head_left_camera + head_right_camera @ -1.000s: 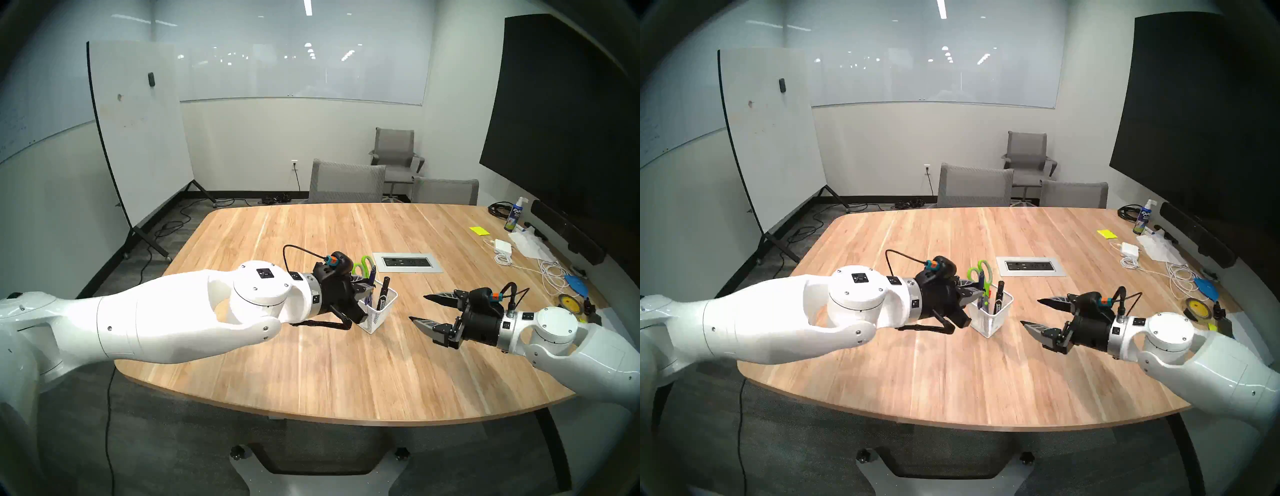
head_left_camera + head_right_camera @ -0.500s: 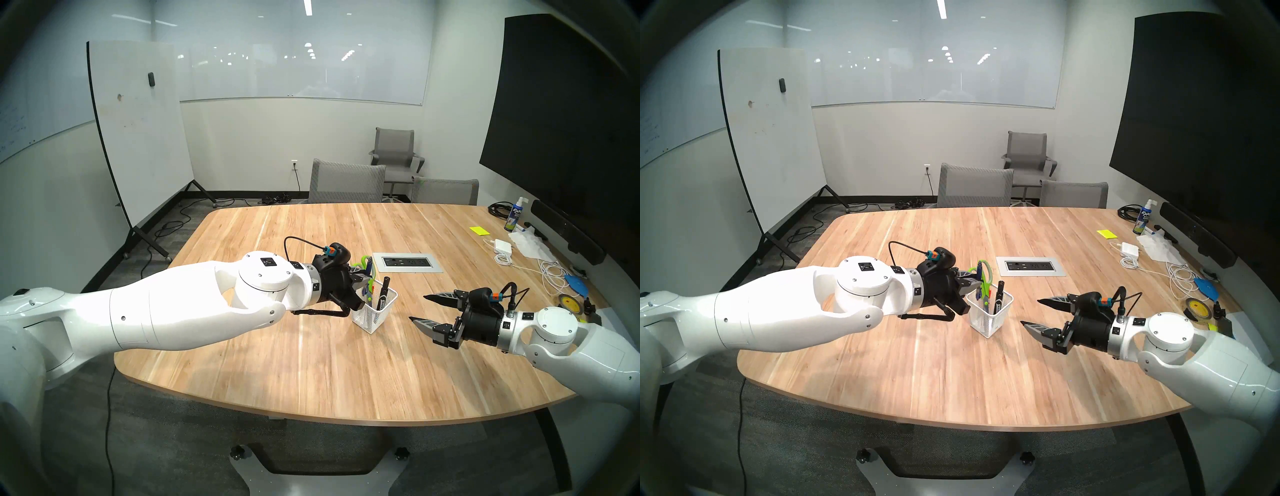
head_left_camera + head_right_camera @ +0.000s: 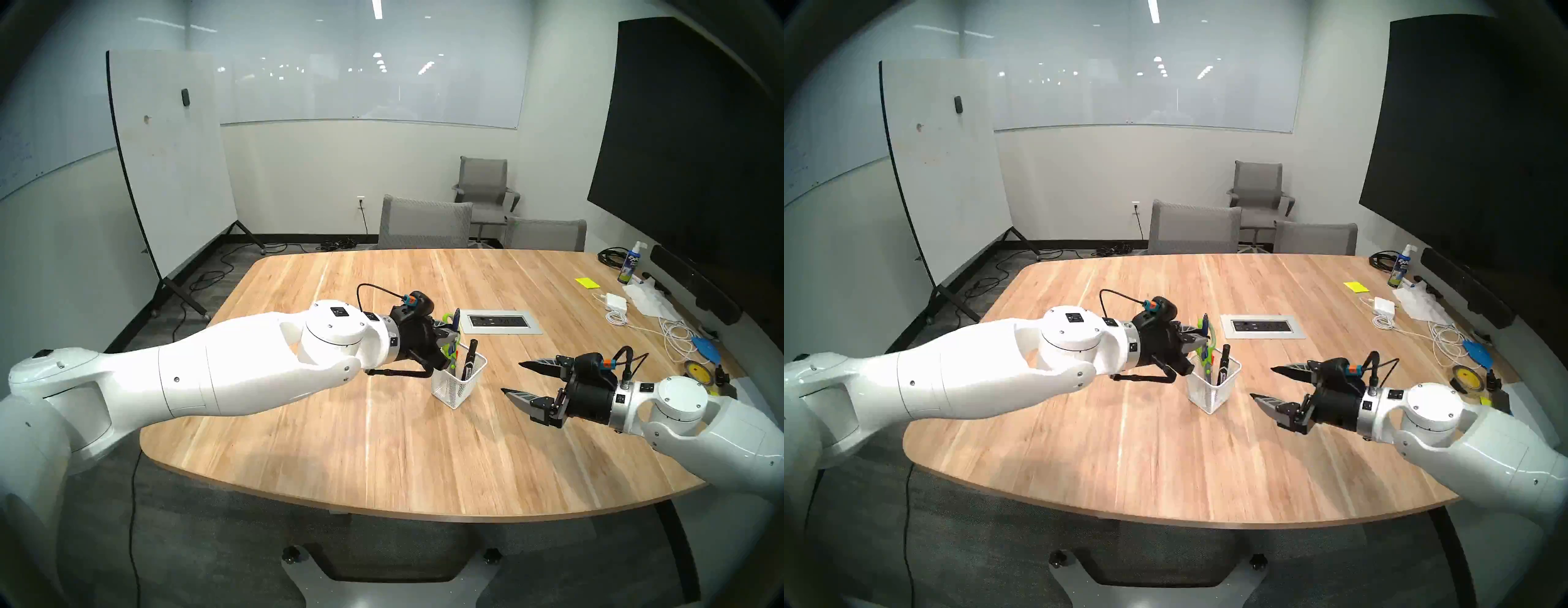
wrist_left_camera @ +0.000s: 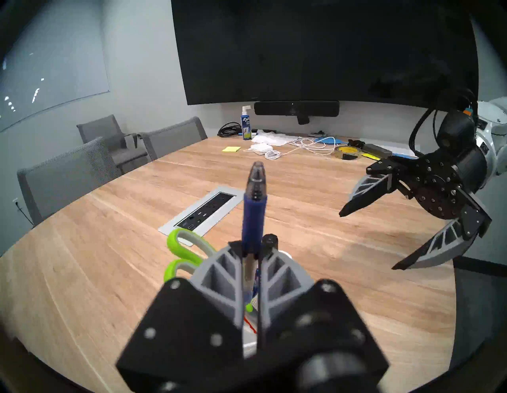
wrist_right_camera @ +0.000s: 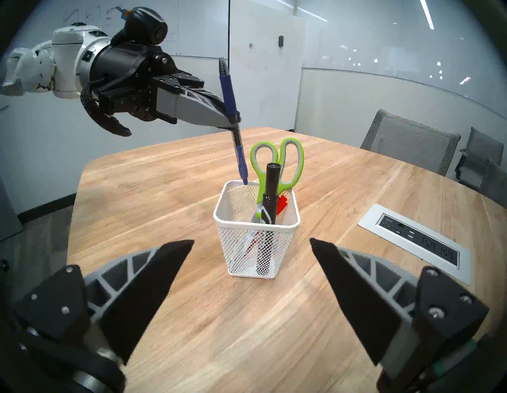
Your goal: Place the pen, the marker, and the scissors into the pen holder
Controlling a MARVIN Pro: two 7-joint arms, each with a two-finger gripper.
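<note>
The white mesh pen holder (image 5: pixel 256 247) stands on the wooden table. The green-handled scissors (image 5: pixel 290 164) and the black marker (image 5: pixel 271 192) stand inside it. My left gripper (image 5: pixel 233 123) is shut on the blue pen (image 5: pixel 230 93) and holds it nearly upright. The pen's tip is at the holder's far left rim. In the left wrist view the pen (image 4: pixel 253 214) sticks up between the fingers. My right gripper (image 3: pixel 512 377) stands open and empty a little right of the holder (image 3: pixel 456 388), facing it.
A grey outlet panel (image 3: pixel 499 321) is set into the table behind the holder. Cables, a charger (image 3: pixel 616 300), a tape roll (image 3: pixel 698 373) and a spray bottle (image 3: pixel 632 263) crowd the table's right edge. Grey chairs (image 3: pixel 424 225) stand at the far side.
My left arm has reached further forward and its gripper has stayed at the same height, bringing the pen to the holder's far left rim. The right arm has not moved.
</note>
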